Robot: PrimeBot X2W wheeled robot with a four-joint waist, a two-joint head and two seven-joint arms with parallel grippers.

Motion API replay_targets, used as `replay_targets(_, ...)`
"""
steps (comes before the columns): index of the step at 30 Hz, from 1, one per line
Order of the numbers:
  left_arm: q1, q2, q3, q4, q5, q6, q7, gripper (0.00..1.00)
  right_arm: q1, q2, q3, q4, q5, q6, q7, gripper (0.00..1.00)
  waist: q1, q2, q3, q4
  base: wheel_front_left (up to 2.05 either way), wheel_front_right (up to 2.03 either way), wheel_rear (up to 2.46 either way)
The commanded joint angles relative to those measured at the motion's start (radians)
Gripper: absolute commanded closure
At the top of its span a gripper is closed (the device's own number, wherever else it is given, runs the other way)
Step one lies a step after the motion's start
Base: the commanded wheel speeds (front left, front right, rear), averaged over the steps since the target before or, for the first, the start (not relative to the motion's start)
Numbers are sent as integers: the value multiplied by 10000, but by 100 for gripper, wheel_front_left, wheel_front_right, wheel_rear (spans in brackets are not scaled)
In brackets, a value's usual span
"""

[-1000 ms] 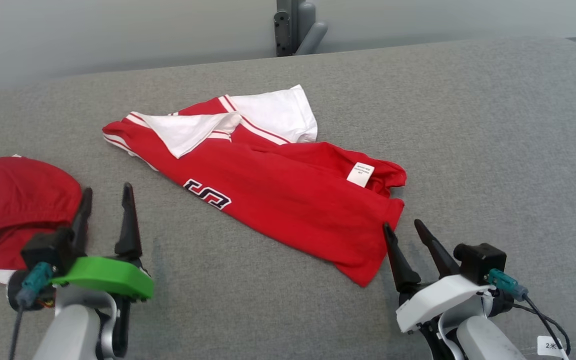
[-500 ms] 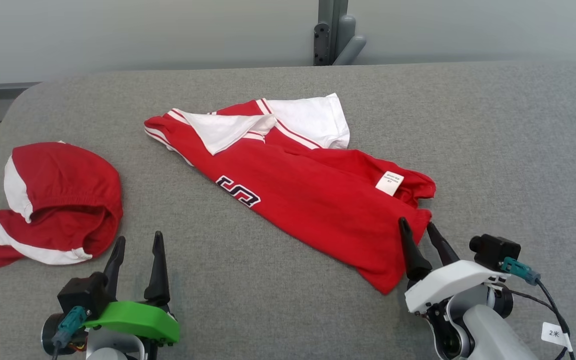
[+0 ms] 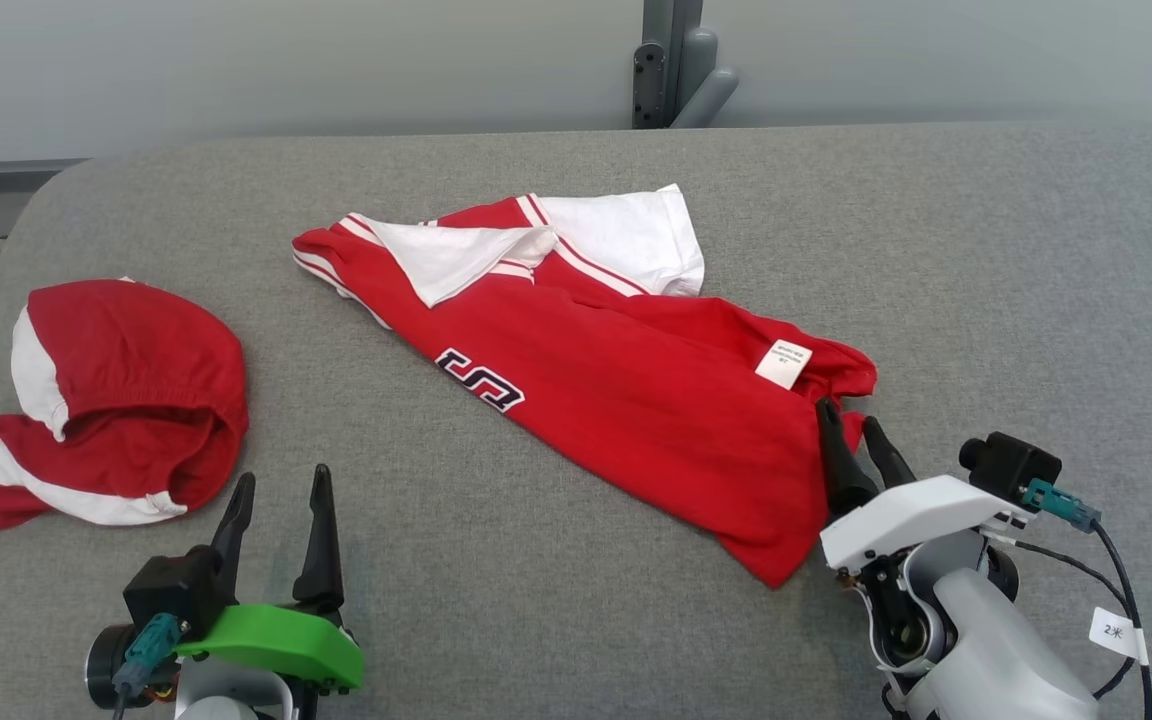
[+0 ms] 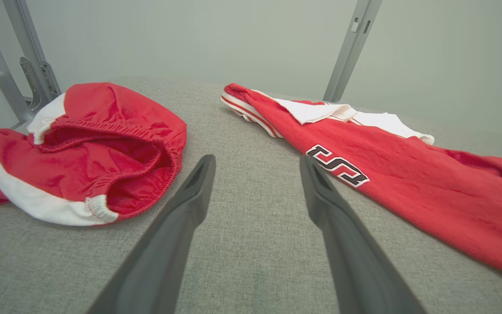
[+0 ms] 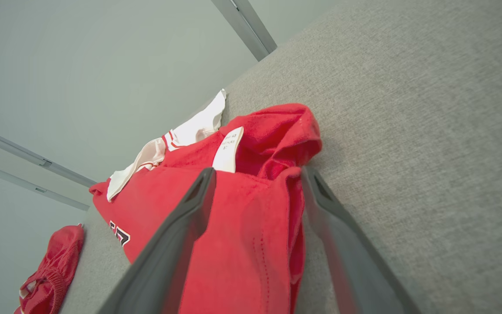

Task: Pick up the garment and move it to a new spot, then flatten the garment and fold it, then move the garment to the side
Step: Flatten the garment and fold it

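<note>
The left claw (image 3: 281, 485) hangs low on the left, jaws apart, pointing straight ahead. The right claw (image 3: 848, 420) sits farther forward, angled slightly leftward, jaws likewise apart.

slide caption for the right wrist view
Open right tool straddling the edge of the red shirt near its white label.

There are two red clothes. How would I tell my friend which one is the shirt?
Look at the big grey table. The shirt is the long red one spread across its middle, its right edge at the right gripper. Unlike the bunched shorts at the left, it has dark letters and a small white tag.
</note>
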Motion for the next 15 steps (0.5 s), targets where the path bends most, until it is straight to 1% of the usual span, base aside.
replay_targets(1,71,-54,72,37,143,-74,-24,0,-223,-29,39,170,363,0,-40,27,0,0,69,-1,0,0,0)
replay_targets(2,51,-71,87,59,183,-98,-24,0,-290,-31,93,265,561,0,-38,46,0,0,90,3,0,0,0)
replay_targets(3,31,-85,109,80,198,-108,-24,0,-363,-29,146,324,733,0,-40,56,0,0,108,5,0,0,0)
replay_targets(5,-8,-101,158,115,217,-151,-24,0,-454,-35,237,569,1098,0,-40,71,0,0,134,12,0,0,0)
replay_targets(7,-52,-124,216,141,241,-162,-24,0,-597,-27,394,733,1364,1,-40,78,0,0,159,18,0,0,0)
replay_targets(8,-75,-135,249,149,253,-175,-24,0,-643,-31,447,808,1444,1,-40,84,0,0,171,16,0,0,0)
replay_targets(9,-96,-145,279,153,267,-182,-24,0,-690,-40,473,859,1461,1,-40,100,0,0,182,11,0,0,0)
replay_targets(15,-106,-188,458,115,321,-245,-24,0,-753,-150,247,1019,1167,1,-40,100,0,0,196,-65,0,0,0)
